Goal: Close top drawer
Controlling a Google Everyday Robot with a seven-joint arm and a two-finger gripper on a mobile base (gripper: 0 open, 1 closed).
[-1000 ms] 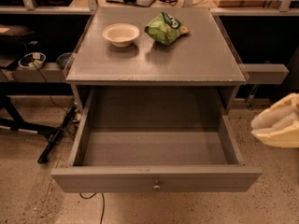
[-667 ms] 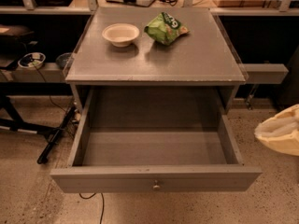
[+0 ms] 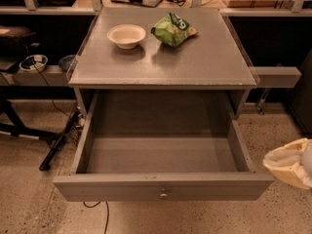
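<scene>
The grey tabletop (image 3: 195, 62) is taking up the middle of the view, and the top drawer (image 3: 161, 155) is sitting pulled far out from under its near edge, gaping open towards the camera with nothing showing inside. The drawer's long axis is running left to right, parallel to that near edge, and its tall plain front is lying well forward of it.

The gripper (image 3: 291, 164) is showing only as a pale cream shape cut off by the frame. It is hanging beyond the line of the tabletop's right edge, forward of and lower than the near right corner, just beside the right end of the drawer front and apparently not touching it. It is pressed together.

From there the drawer front is lying to the gripper's left, so the coming move is probably calling for the single arm to come across in front of that face and push it straight back towards the tabletop's far edge.

A green snack bag (image 3: 173, 29) is lying near the far edge, with a pale bowl (image 3: 126, 35) just to its left. The small round knob (image 3: 163, 194) is sitting at the centre of the drawer front.
</scene>
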